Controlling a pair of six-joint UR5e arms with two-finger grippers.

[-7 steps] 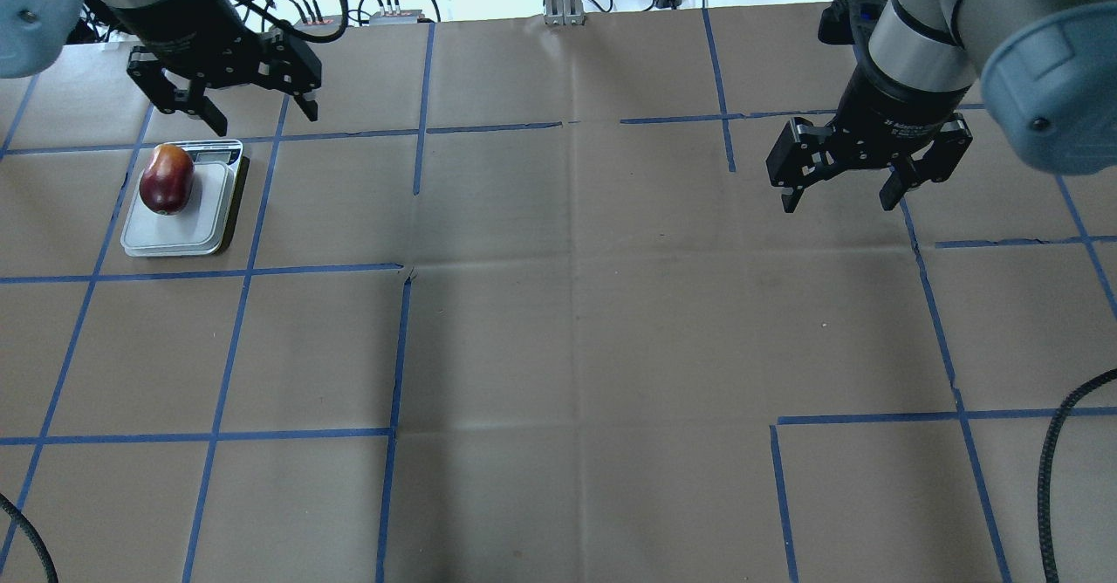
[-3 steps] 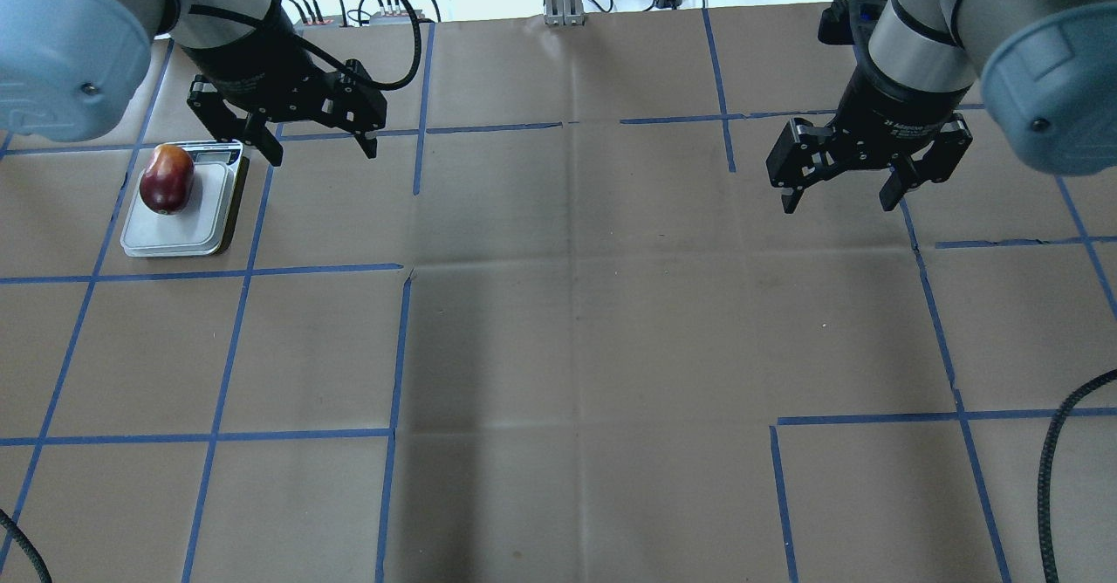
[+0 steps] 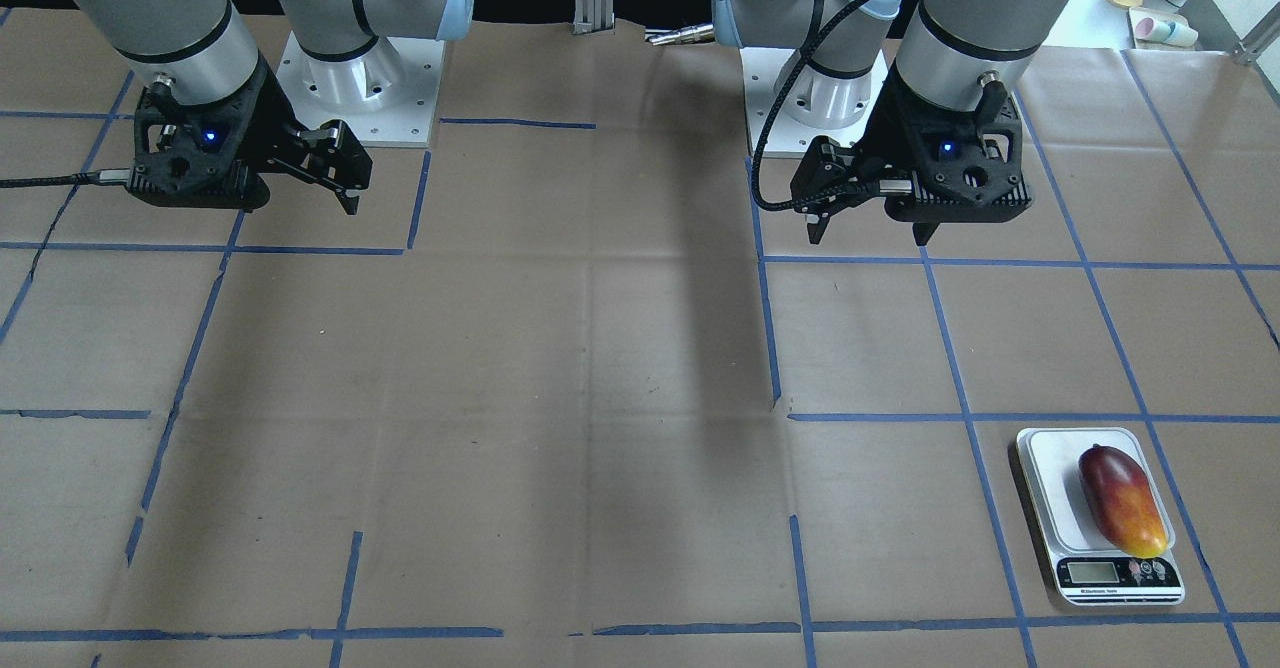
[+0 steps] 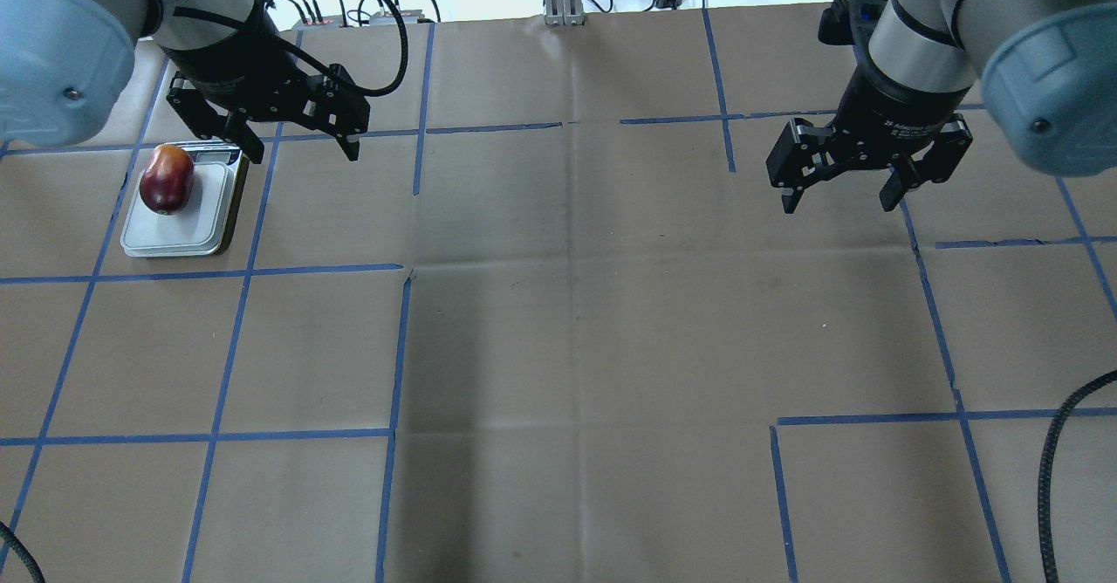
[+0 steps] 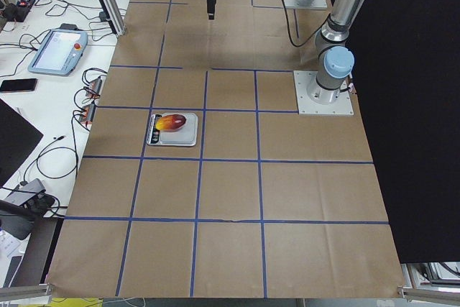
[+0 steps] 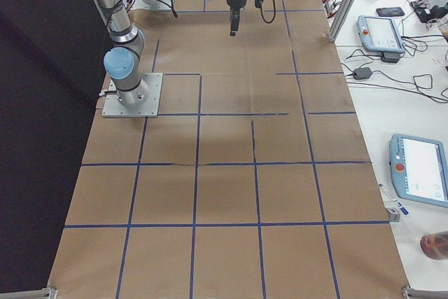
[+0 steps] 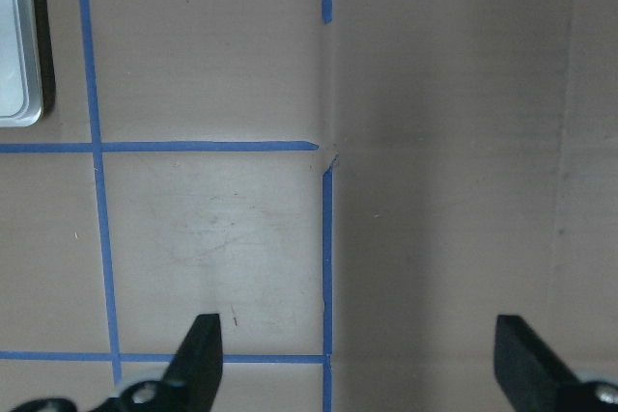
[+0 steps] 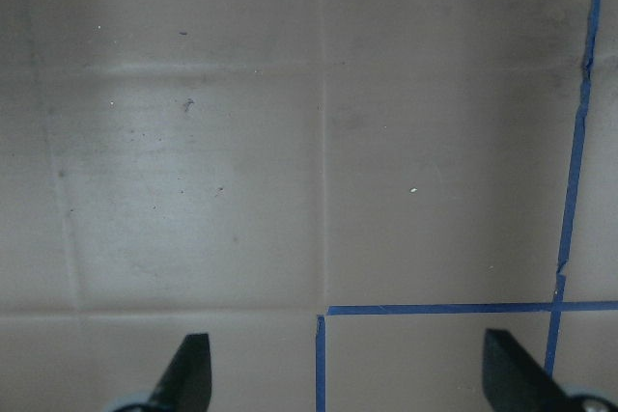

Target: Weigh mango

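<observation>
A dark red mango [image 3: 1122, 498] with a yellow-orange end lay lengthwise on the platform of a kitchen scale [image 3: 1048, 473], yellow end toward the scale's display [image 3: 1092, 574], so the weighing looked all but done. The left claw [image 4: 303, 155] hung empty and spread wide above the tabletop [image 4: 567, 347], near the scale and clear of the fruit; the right claw [image 4: 838, 206], also spread and empty, hung well away from the scale. Only reading the display seemed left, its digits too small to make out.
</observation>
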